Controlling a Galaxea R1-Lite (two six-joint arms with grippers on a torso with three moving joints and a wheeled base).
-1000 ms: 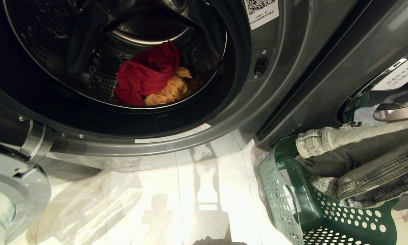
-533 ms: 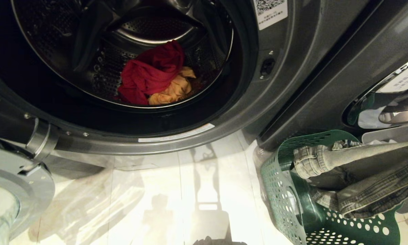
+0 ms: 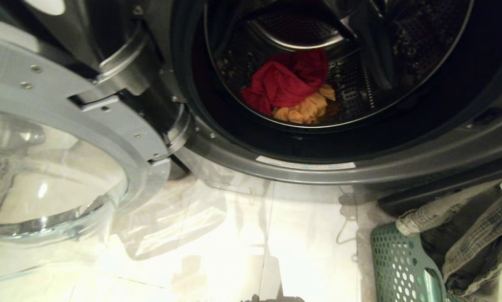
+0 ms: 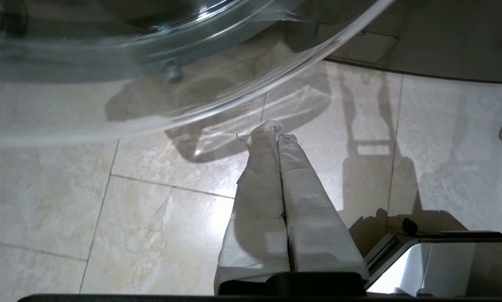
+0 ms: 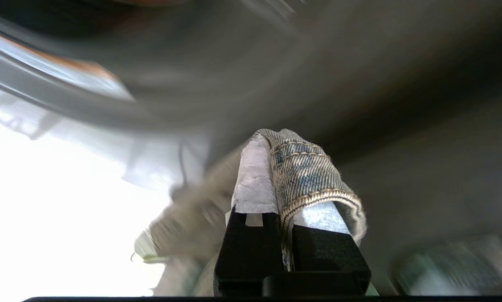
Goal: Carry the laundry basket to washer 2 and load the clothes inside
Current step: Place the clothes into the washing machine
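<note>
The washer mouth (image 3: pixel 343 142) stands open and unblocked, with a red cloth (image 3: pixel 286 82) and a yellow cloth (image 3: pixel 305 111) low in the drum and room above them. The open door (image 3: pixel 66 138) juts out at the left over the floor (image 3: pixel 234 251). Bare floor lies between door and basket (image 3: pixel 397 264).

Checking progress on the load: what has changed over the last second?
The head view swung left, so the washer door now fills its left side. The right gripper stays shut on the jeans above the green basket. Red and yellow clothes lie unchanged in the drum.
</note>
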